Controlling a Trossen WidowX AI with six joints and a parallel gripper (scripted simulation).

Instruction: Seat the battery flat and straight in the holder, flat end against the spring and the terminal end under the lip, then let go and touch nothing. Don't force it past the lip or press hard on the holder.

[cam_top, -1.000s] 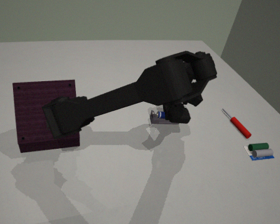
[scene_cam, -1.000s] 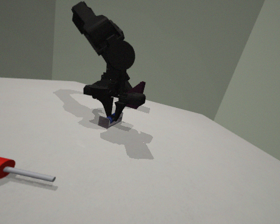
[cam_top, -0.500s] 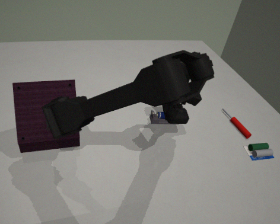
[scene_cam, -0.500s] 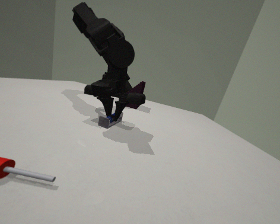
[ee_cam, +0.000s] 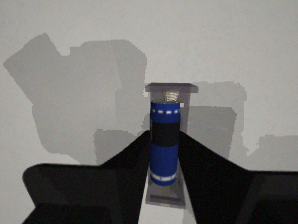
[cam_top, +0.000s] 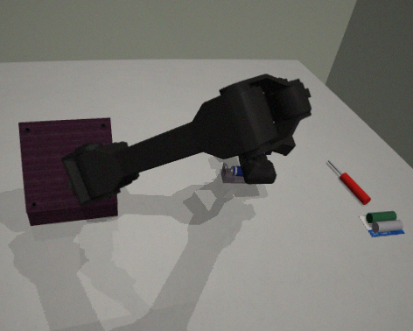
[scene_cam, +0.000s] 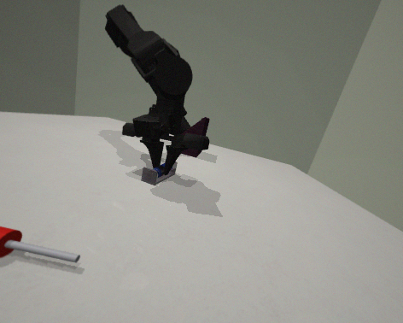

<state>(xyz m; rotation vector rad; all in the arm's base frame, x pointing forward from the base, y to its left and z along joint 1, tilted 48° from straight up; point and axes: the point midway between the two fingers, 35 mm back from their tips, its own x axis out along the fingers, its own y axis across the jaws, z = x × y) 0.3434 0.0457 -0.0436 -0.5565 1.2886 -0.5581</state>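
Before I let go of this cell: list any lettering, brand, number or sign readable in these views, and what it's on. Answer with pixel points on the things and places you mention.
No readable text in any view.
Battery [cam_top: 237, 171] [scene_cam: 159, 172] [ee_cam: 164, 155]: only bands and white dashes show; no letters or polarity sign legible.
Blue-and-white card [cam_top: 386, 233]: pale marks on the blue part, too small and blurred to read.
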